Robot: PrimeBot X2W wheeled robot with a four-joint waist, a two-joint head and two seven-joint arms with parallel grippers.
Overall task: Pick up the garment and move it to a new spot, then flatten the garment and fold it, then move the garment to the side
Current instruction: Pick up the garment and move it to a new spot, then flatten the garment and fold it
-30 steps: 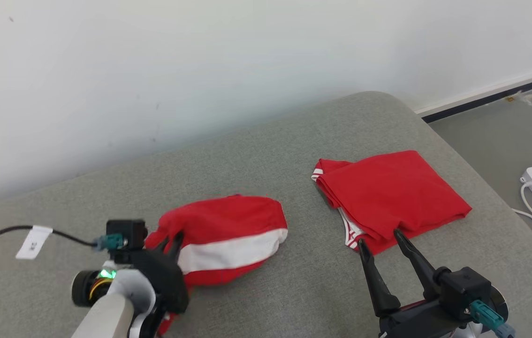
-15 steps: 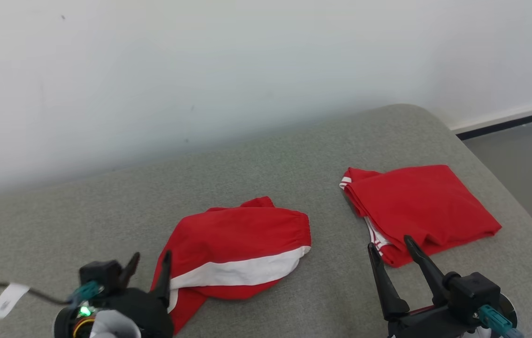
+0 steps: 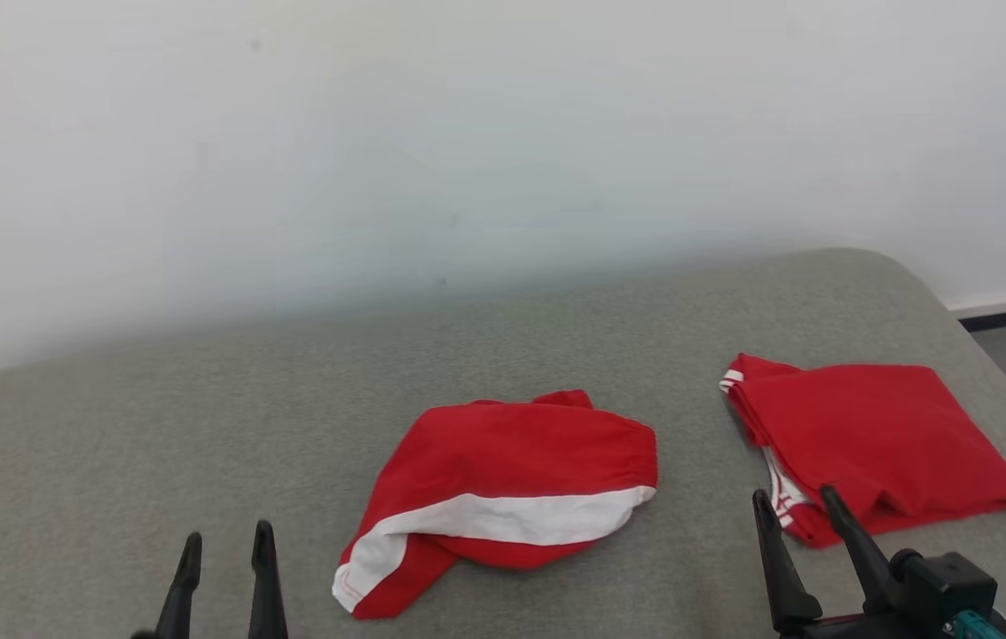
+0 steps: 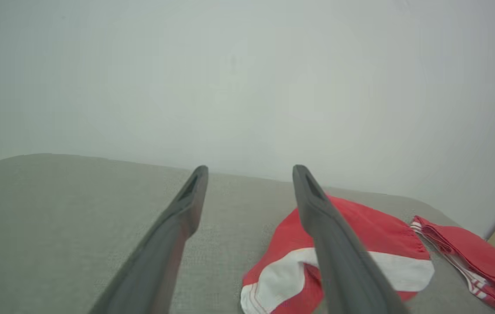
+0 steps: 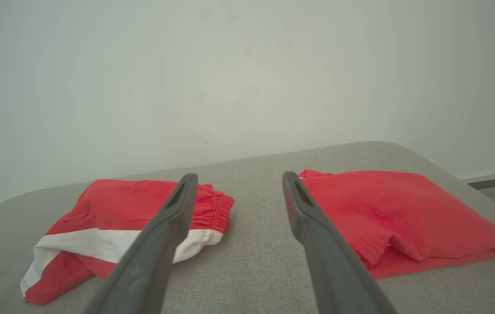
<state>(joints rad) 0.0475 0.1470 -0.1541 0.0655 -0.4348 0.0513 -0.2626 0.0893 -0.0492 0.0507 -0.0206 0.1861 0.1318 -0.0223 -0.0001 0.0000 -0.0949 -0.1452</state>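
Btwn L & R jaws — garment [image 3: 503,453], untouched.

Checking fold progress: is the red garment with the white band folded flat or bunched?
Bunched, not neatly folded: the banded garment lies loosely doubled over on the grey cushion, its edges rounded and uneven.

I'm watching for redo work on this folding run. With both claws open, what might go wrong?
1. The right claw hangs near the front edge of the folded red garment; moving forward may snag and undo it.
2. The rumpled red shorts with a white stripe lie bunched, so the left claw might pinch one layer and drag them.
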